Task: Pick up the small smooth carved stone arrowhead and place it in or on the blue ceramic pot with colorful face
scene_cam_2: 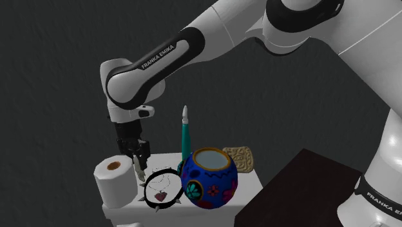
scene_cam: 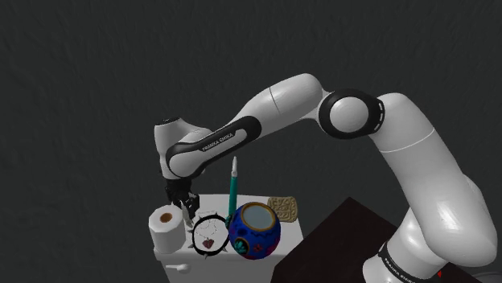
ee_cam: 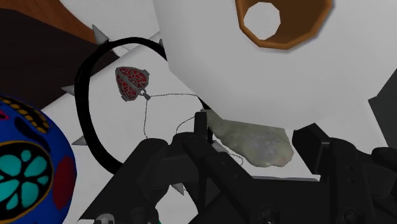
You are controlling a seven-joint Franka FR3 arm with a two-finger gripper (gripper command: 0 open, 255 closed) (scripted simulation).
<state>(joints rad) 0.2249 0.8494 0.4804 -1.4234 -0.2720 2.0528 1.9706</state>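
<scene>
The arrowhead (ee_cam: 257, 145) is a small pale grey-green stone, and my gripper (ee_cam: 249, 147) is shut on it, one black finger at each end. It hangs from the fingertips (scene_cam_2: 138, 171) just over the white table, beside the toilet roll (scene_cam_2: 114, 177). I cannot tell whether it touches the tabletop. The blue pot (scene_cam: 254, 229) with a painted face stands upright, mouth open upward, a short way to the shoulder view's right of the gripper (scene_cam: 187, 206). It also shows in the second exterior view (scene_cam_2: 208, 178) and in the wrist view (ee_cam: 28, 168).
A black spiked collar (scene_cam_2: 161, 190) with a red heart pendant (ee_cam: 132, 84) lies between gripper and pot. A teal pen (scene_cam: 234, 193) stands upright behind the pot, and a tan carved slab (scene_cam: 282, 209) leans further back. The small white table (scene_cam: 293, 234) meets the dark stand (scene_cam: 342, 237).
</scene>
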